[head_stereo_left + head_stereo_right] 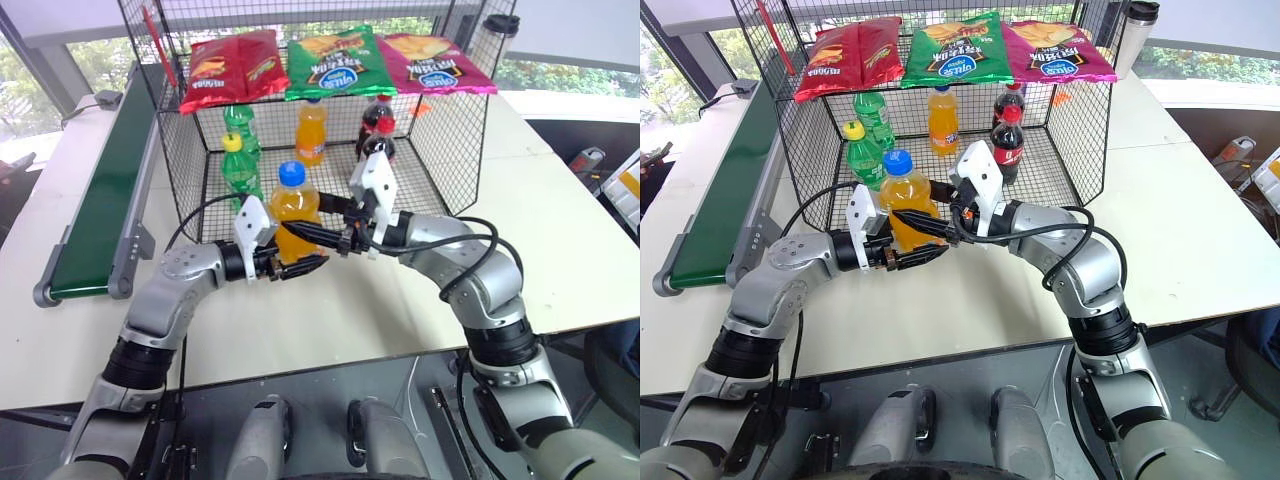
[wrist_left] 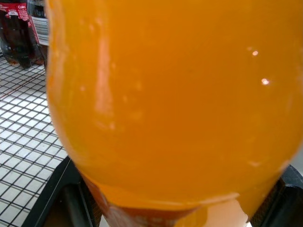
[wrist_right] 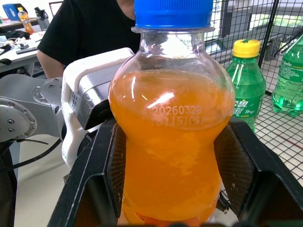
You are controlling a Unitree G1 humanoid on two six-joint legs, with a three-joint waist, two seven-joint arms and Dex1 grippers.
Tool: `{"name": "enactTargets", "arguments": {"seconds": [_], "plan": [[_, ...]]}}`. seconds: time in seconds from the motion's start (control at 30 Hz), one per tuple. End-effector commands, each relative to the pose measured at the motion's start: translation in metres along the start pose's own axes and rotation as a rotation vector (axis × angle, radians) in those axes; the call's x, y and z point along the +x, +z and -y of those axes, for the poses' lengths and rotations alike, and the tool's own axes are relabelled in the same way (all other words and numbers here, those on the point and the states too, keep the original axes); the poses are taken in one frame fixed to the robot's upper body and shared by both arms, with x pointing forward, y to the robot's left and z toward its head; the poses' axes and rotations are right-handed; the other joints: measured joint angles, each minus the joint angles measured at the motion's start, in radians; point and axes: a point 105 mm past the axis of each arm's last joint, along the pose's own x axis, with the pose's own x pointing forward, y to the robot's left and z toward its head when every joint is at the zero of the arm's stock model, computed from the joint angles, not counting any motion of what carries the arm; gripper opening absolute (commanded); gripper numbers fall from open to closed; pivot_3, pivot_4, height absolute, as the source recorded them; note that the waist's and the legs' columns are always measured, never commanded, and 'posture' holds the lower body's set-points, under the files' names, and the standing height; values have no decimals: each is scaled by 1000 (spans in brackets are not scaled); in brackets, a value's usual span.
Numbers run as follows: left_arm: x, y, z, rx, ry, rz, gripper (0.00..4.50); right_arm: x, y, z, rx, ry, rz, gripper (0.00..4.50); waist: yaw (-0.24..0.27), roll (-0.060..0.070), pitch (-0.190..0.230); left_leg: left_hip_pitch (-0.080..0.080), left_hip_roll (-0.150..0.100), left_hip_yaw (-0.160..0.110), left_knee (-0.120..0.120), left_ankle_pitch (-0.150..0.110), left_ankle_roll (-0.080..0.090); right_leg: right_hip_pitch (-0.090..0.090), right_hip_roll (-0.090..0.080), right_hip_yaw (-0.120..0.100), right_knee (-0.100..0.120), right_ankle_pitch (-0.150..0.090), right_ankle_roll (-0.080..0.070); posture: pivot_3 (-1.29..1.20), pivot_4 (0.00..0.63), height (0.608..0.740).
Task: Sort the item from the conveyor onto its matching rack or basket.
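The big black wire-mesh cage stands on the pale table, the long dark green conveyor belt alongside. Before its open front, both grippers, left and right, clamp the upright blue-capped orange soda bottle.

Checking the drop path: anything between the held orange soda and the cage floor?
Nothing visible blocks it. The soda, gripped by both hands, sits at the cage's open front. Green bottles stand left inside, cola right, an orange bottle at the back; the floor between is free.
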Motion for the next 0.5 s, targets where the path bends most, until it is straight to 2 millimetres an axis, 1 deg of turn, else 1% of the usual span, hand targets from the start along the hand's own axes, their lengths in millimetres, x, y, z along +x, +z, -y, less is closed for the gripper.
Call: {"name": "enactTargets", "arguments": {"seconds": [0.03,0.07,0.1,0.13,0.37,0.5], "plan": [[0,14,3,35,-8,34,3024,-2,16,-4,-63,7,39,2101,0,0,0,0,0,0,0,0,0,0,0,0,0,0,0,0,150,739],[1,14,3,35,-7,31,3024,-2,16,-4,-63,6,39,2101,0,0,0,0,0,0,0,0,0,0,0,0,0,0,0,0,150,739],[1,13,3,22,-17,29,4068,-2,16,-4,-63,5,38,2101,0,0,0,0,0,0,0,0,0,0,0,0,0,0,0,0,150,739],[1,13,4,19,-24,28,4436,-2,16,-4,-63,4,38,2101,1,0,0,0,0,0,0,0,0,0,0,0,0,0,0,0,150,739],[-1,13,6,4,-38,20,4436,-2,16,-3,-61,0,35,2101,0,0,0,0,0,0,0,0,0,0,0,0,0,0,0,0,150,739],[-7,11,2,4,-19,5,4436,-3,15,-2,-62,-4,32,2101,0,0,0,0,0,0,0,0,0,0,0,0,0,0,0,0,150,739]]}}
